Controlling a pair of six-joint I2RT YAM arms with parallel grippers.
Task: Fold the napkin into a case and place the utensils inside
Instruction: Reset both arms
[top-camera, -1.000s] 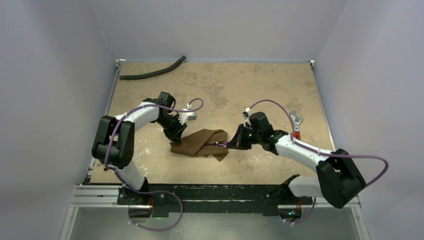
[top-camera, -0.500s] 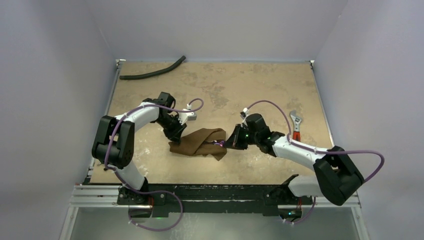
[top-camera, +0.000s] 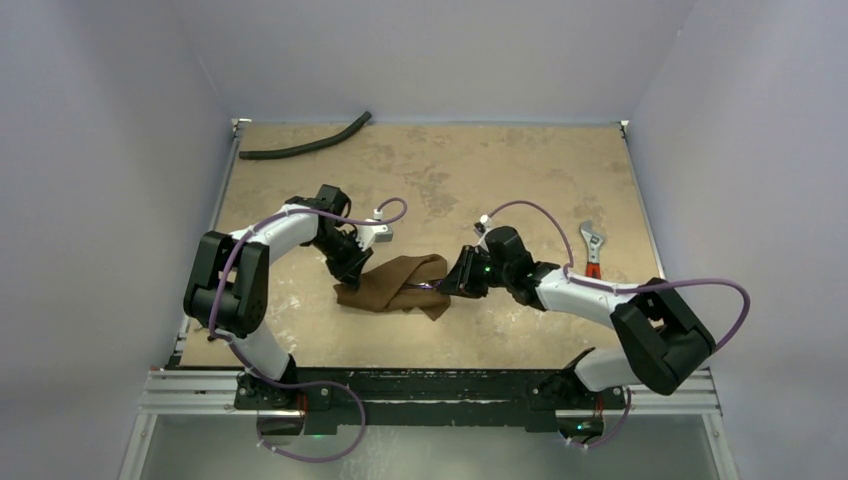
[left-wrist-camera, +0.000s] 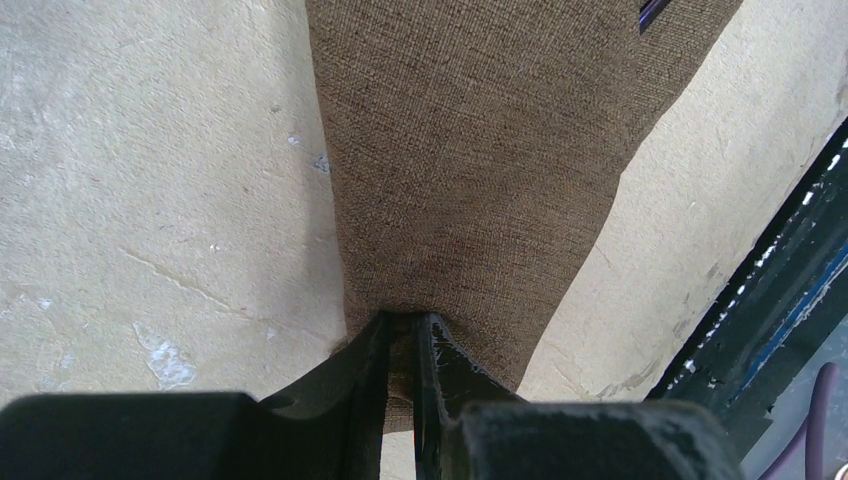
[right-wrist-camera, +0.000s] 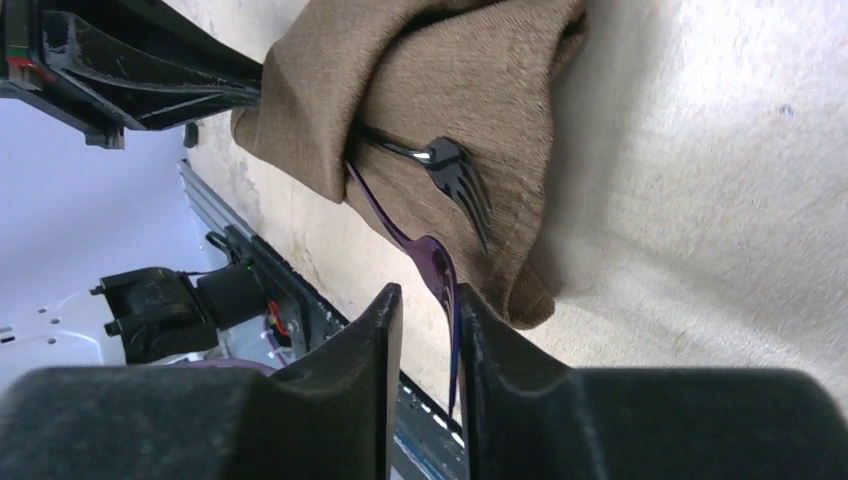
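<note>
The napkin (top-camera: 395, 287) lies folded on the table (top-camera: 500, 170), and loading it is the step in hand. The left gripper (left-wrist-camera: 402, 328) pinches its corner shut; the right gripper (right-wrist-camera: 430, 305) stands narrowly parted around a purple utensil (right-wrist-camera: 432, 262) half in the fold beside the fork (right-wrist-camera: 455, 180), gripped or loose I cannot tell. The next move likely calls for nudging that piece deeper, then letting go.

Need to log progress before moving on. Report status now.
Left hand pinching napkin edge. Right hand jaws slightly apart around purple utensil, grip unclear. Fork tucked in fold, tines out. Hose, wrench far off.
</note>
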